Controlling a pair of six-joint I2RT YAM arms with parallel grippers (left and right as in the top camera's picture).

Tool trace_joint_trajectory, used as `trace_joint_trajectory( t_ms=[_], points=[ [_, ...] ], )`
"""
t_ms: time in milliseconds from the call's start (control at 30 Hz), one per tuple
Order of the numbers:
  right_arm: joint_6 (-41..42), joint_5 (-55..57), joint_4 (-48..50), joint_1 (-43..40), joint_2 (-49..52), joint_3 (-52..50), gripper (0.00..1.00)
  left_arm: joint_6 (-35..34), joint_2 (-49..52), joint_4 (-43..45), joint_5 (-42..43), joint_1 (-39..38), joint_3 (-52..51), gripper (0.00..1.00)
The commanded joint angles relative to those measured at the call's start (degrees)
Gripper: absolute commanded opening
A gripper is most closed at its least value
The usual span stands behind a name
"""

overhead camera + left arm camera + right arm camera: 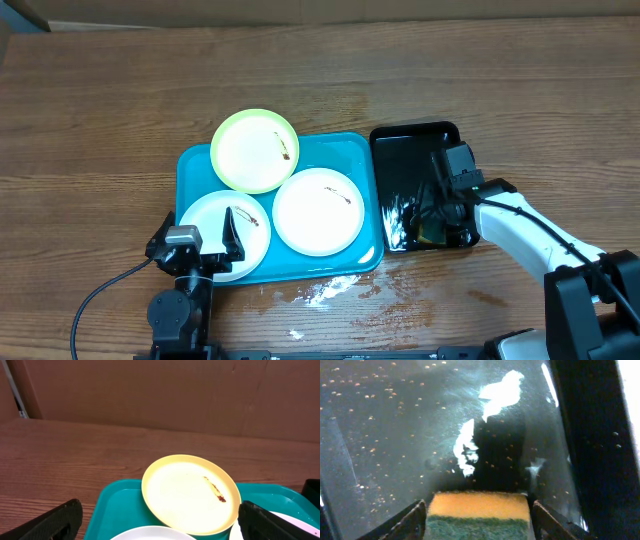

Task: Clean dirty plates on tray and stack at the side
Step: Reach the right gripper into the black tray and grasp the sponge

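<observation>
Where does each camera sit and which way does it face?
Overhead: fixed above the table, looking down on the tray, plates and black tray; both arms show.
Left wrist: low at the tray's near edge, facing across the yellow-green plate toward a brown wall; its open fingers show.
Right wrist: looking down into the black tray; its fingers flank a sponge.
Shared: overhead and left wrist both show that plate.
</observation>
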Motion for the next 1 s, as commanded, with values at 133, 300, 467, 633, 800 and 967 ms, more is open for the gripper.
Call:
trace_joint_trajectory(
  t_ms=[133, 300, 467, 633, 800, 967],
  points=[
    [-3.10, -0.98, -0.42, 0.28, 0.39, 0.61, 0.74, 1.03, -0.35, 0.09, 0.46, -0.46, -0.17, 1.00],
    [-2.58, -1.49, -3.80, 0.28, 0.42, 0.52, 0.61, 1.03, -0.35, 0.09, 0.46, -0.46, -0.20, 1.00],
    [-2.67, -1.84, 0.98, 0.28, 0.42, 0.52, 0.16, 1.03, -0.35, 0.09, 0.46, -0.46, -0.20, 1.00],
    [-2.89, -2.08, 7.10, 0.28, 0.39, 1.09, 0.72, 1.03, -0.35, 0.09, 0.46, -0.46, -0.20, 1.00],
    [-6.56, -5.73, 4.90, 0.28, 0.39, 1.51, 0.99, 1.03, -0.35, 0.09, 0.46, -0.46, -0.20, 1.00],
    [-0.57, -9.35, -4.52, 1.97, 0.39, 1.75, 0.98, 1.03, -0.35, 0.07, 0.46, -0.46, -0.20, 1.00]
  ],
)
